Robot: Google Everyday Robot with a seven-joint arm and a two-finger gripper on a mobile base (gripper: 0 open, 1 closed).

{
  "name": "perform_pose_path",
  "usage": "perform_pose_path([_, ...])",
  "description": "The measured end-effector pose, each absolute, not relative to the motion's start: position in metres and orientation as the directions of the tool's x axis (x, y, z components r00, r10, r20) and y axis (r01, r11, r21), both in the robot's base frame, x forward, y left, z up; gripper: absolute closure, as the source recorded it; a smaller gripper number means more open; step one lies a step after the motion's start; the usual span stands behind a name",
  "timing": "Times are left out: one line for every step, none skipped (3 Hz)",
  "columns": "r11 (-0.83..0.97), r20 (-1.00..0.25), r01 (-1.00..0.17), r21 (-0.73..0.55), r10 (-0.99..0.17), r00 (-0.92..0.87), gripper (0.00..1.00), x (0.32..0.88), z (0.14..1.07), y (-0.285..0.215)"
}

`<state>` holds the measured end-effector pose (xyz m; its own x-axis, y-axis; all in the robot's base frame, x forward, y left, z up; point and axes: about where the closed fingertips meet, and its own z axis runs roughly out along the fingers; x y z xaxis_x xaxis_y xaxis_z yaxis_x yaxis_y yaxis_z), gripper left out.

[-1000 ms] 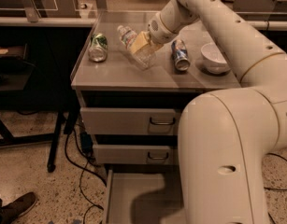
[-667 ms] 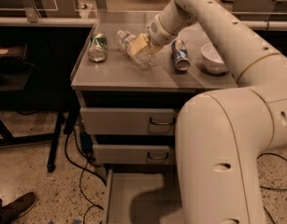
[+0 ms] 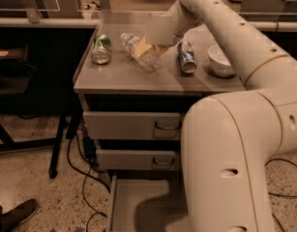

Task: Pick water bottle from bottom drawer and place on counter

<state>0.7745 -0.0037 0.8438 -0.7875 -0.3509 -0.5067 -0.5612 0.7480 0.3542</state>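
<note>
I have one camera view. My gripper (image 3: 149,46) is up over the counter (image 3: 124,79), right at the water bottle (image 3: 138,53). The bottle lies on its side on the counter, partly under the gripper. I cannot tell if the gripper is squeezing the bottle or is loose. A green can (image 3: 101,49) sits a bit off to the picture's left of the gripper. A blue can (image 3: 187,57) lies close on the other side, with a white bowl (image 3: 220,60) past it. The bottom drawer (image 3: 138,209) is pulled out far below the gripper.
</note>
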Motion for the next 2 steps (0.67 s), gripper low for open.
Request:
perform_pose_path([0.748,-0.507,-0.561,0.354,-0.351,-0.787,0.59,0.7745,0.8437,-0.0037])
perform_pose_path([0.748,-0.507,-0.561,0.354,-0.351,-0.787,0.36,0.7745,0.8437,-0.0037])
